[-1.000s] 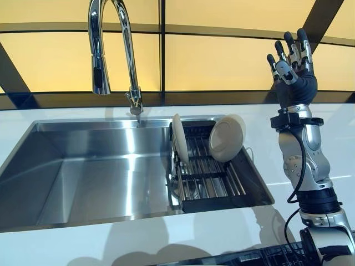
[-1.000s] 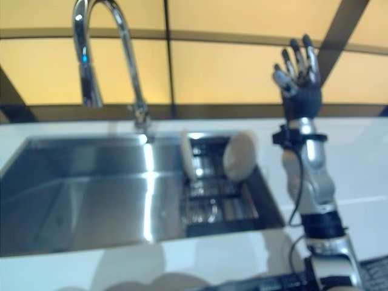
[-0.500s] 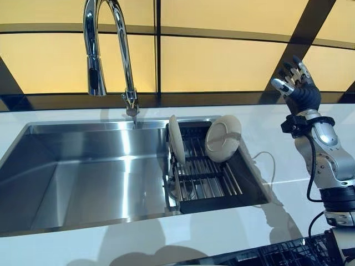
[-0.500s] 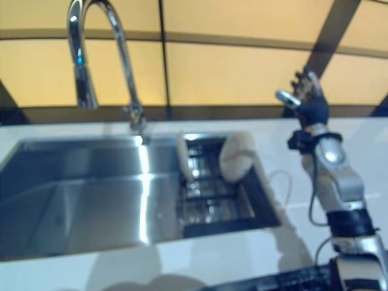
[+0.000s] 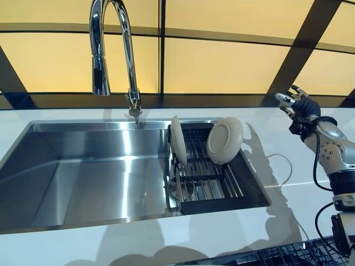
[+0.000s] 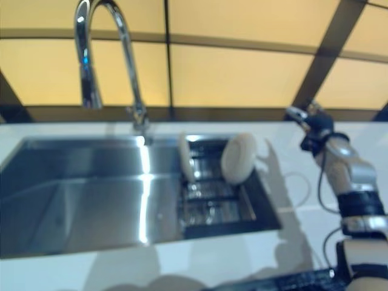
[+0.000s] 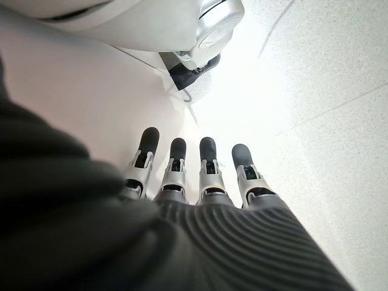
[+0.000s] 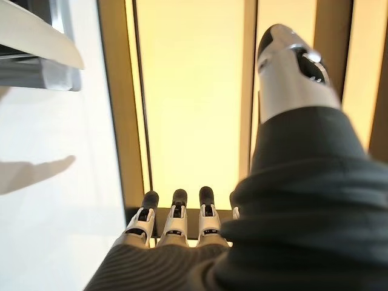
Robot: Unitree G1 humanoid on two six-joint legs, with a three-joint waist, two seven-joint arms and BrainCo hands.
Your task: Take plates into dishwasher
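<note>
Your right hand [image 5: 299,105] has come down some but is still above the counter, fingers spread and empty, plates [image 5: 224,140] still untouched in the rack [image 5: 206,180].

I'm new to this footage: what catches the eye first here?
The tall chrome faucet arching over the steel sink, and two pale plates standing on edge in the dark rack at the sink's right end. The right hand is raised open beyond the rack, holding nothing.
</note>
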